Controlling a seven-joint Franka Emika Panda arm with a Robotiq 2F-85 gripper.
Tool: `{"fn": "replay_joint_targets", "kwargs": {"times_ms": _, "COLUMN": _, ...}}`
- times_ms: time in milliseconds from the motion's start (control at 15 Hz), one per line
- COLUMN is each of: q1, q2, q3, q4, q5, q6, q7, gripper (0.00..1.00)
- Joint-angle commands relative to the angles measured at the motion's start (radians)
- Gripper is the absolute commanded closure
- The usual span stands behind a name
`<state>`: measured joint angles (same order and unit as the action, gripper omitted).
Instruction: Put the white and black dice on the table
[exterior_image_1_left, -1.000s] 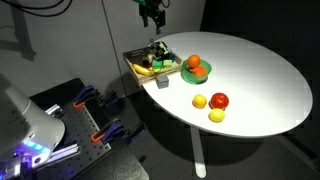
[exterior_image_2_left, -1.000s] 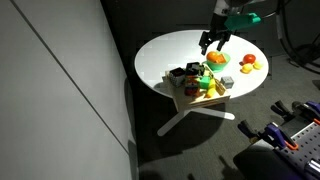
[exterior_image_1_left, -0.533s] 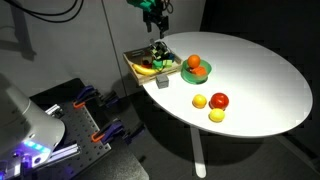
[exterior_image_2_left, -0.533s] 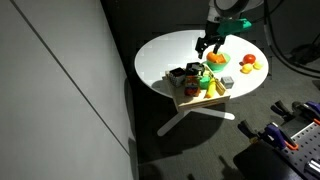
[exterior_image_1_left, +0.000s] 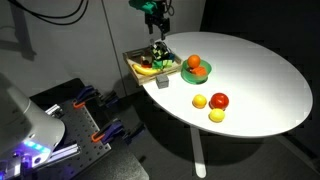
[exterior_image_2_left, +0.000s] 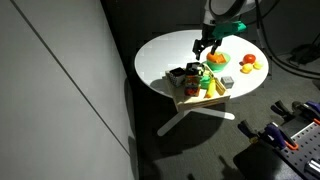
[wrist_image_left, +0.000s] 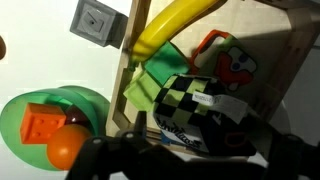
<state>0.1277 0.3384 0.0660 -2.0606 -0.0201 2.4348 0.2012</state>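
Observation:
The white and black dice (wrist_image_left: 190, 105) is a cube with a black, white and green checkered pattern. It lies in the wooden tray (wrist_image_left: 128, 85) among other toys, right under my gripper in the wrist view. My gripper (wrist_image_left: 190, 165) is open and empty, its dark fingers showing at the bottom of that view. In both exterior views the gripper (exterior_image_1_left: 152, 15) (exterior_image_2_left: 205, 45) hangs above the tray (exterior_image_1_left: 135, 68) (exterior_image_2_left: 200, 100) at the edge of the round white table (exterior_image_1_left: 260, 70) (exterior_image_2_left: 165, 55). The dice is small but visible there.
In the tray are a yellow banana (wrist_image_left: 170, 25), a red toy (wrist_image_left: 230, 65) and a green piece (wrist_image_left: 150, 85). A pale grey block (wrist_image_left: 97, 18) lies beside it. A green bowl (wrist_image_left: 30, 100) (exterior_image_1_left: 196, 70) holds an orange block and an orange. Three fruits (exterior_image_1_left: 212, 105) lie on the table.
The gripper has moved along toward the tray and a little lower. Nothing on the table has moved.

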Motion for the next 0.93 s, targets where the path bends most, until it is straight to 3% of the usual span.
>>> {"fn": "replay_joint_targets", "kwargs": {"times_ms": 0, "q1": 0.003, "q2": 0.000, "q3": -0.004, "q4": 0.001, "q5": 0.003, "q6": -0.003, "q7": -0.002, "gripper": 0.00}}
{"fn": "replay_joint_targets", "kwargs": {"times_ms": 867, "q1": 0.013, "q2": 0.056, "q3": -0.009, "q4": 0.050, "q5": -0.008, "q6": 0.003, "q7": 0.013, "gripper": 0.00}}
